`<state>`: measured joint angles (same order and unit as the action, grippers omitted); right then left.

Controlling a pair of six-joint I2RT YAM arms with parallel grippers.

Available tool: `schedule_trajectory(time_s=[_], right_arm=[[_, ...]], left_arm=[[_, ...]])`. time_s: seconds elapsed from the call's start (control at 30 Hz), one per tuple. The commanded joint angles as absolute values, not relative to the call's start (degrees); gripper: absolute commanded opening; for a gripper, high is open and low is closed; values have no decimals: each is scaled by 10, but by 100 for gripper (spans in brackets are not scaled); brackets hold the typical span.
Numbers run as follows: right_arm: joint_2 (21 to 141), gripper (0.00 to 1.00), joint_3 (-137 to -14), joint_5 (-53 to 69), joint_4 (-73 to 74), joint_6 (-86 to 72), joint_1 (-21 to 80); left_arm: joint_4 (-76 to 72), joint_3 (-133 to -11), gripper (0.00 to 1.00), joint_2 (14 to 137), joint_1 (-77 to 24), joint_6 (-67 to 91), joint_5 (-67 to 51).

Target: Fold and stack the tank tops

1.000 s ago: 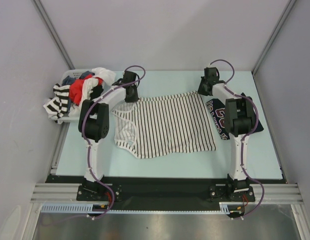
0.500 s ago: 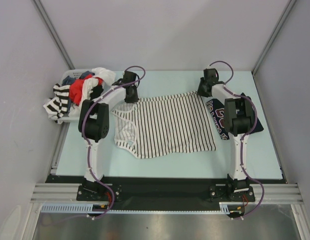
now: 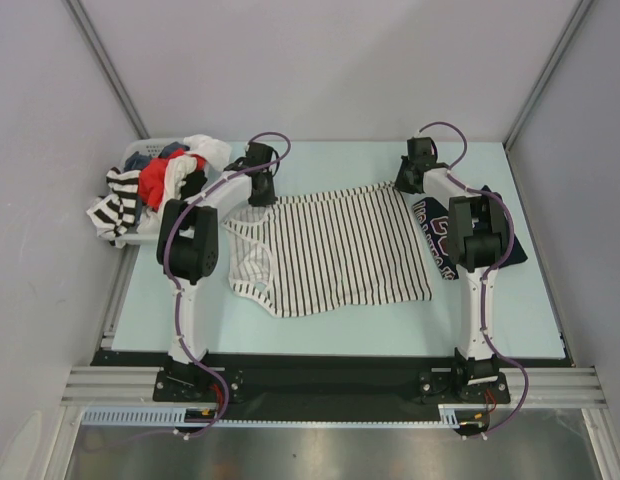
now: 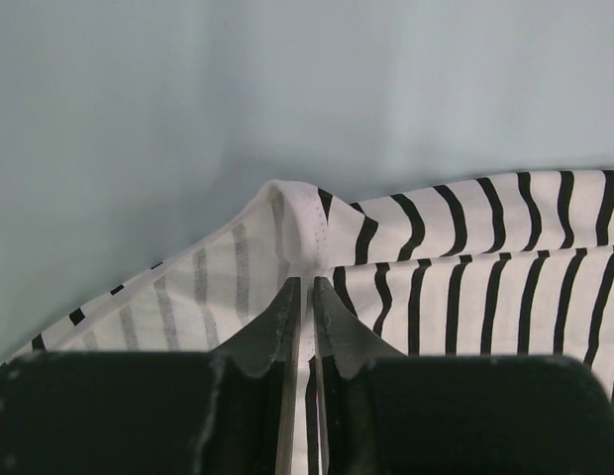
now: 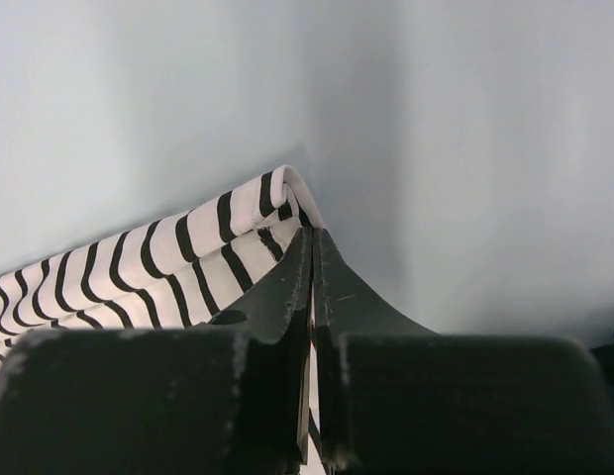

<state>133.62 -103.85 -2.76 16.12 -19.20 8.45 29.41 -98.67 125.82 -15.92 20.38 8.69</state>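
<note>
Left tool (image 4: pixel 307 282) and right tool (image 5: pixel 312 233), each pinched tight on a far corner of white cloth tank top with thin dark stripes (image 3: pixel 335 250), spread flat across middle of pale blue table (image 3: pixel 340 330). Dark navy jersey tank top (image 3: pixel 437 232) just beside striped top's right edge, partly hidden under right arm.
</note>
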Motion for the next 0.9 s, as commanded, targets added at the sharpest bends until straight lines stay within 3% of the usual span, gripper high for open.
schedule_trajectory(time_s=[0.0, 0.13, 0.3, 0.53, 0.67, 0.87], right_arm=[[1314, 0, -1059, -38, 153, -185, 86], [1300, 0, -1048, -36, 148, -185, 86], [1293, 0, -1048, -29, 147, -184, 86], [1295, 0, -1048, -27, 149, -185, 86], [1296, 0, -1048, -21, 149, -184, 84], [1300, 35, -1046, -34, 159, -174, 85]], left_arm=[[296, -1001, 16, 1233, -155, 197, 105], [279, -980, 29, 1220, -155, 198, 112], [279, -981, 29, 1224, -154, 195, 107], [279, -980, 19, 1230, -155, 194, 79], [276, -978, 28, 1229, -155, 200, 64], [277, -978, 29, 1226, -155, 205, 55]])
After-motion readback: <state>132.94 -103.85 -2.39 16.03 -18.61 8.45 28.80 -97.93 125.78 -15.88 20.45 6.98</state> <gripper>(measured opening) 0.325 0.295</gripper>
